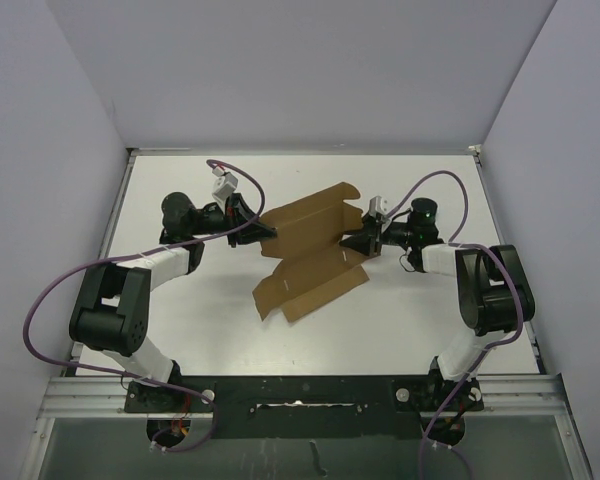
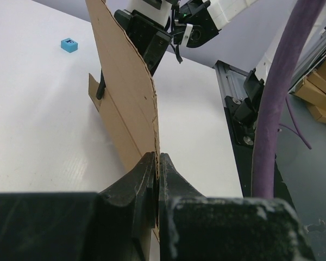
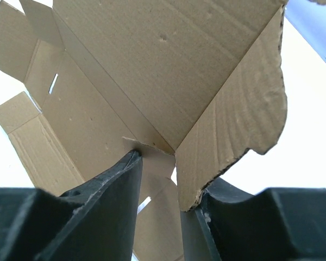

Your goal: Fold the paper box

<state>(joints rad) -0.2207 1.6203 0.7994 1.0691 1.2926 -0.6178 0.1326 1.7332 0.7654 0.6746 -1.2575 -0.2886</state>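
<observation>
Two arms, one sheet. The paper box [image 1: 305, 250] is mid-counter [image 1: 200, 330], half-formed: panels toward 6 o'clock lie low, the part toward 12 is lifted between the arms.

Left pincer [image 2: 156, 163] is pressed together on the sheet's 9 o'clock edge, cardboard nipped between the tips. Right pincer [image 3: 164, 175] is at the 3 o'clock side, tips partly spread astride a folded corner flap. Can't tell if it bites or only touches.

Risks, my read:
- The flap edge by the right tips is already ragged. A hard squeeze or pull there could tear it further.
- The right tips sit right at the corner crease, so a bad bite could crush the fold line instead of turning the flap.
- Arms pulling apart could slip the sheet out of the left pinch, which holds only a thin edge.
- The purple cable [image 2: 271, 109] hangs near the left wrist and could snag.

As a container: not one yet. No closed walls, nothing inside. The blue cube [image 2: 69, 44] lies on the counter, well apart from the sheet.
</observation>
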